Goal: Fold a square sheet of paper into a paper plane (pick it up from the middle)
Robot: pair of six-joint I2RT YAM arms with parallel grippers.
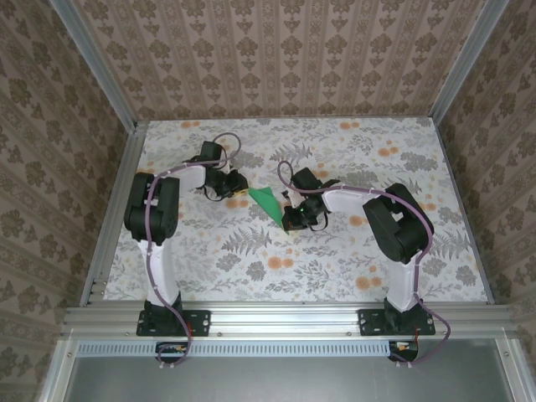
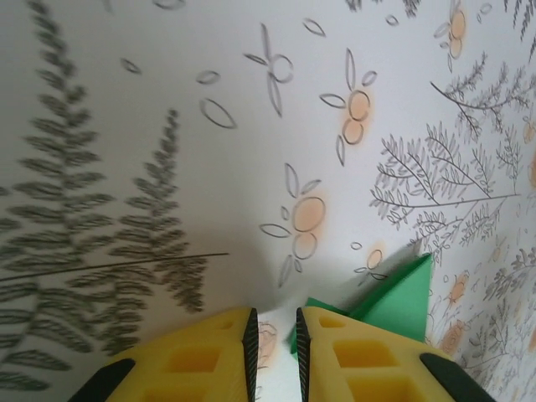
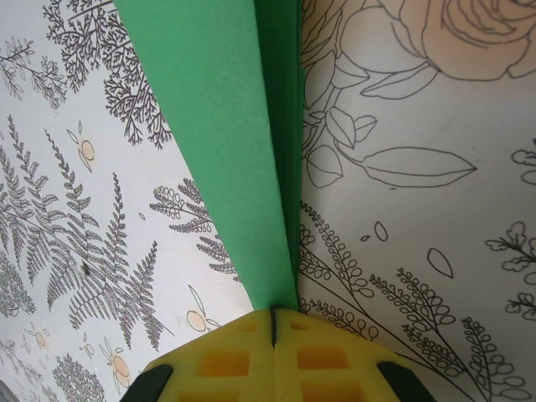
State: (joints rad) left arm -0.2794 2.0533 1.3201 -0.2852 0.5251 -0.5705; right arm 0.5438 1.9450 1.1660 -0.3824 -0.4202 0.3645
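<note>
Now | right tool (image 3: 273, 316) pinching paper plane (image 3: 222, 126) | left tool (image 2: 274, 327) slightly spread

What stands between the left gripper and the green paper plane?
Nothing visible. The paper plane sits just beside the left gripper, with no other object between them. The right gripper is shut on the plane's other end.

The paper plane (image 1: 266, 203) is between the left arm (image 1: 155, 205) and right arm (image 1: 394, 222).

top looks down; wrist views close, share paper plane (image 1: 266, 201)
</note>
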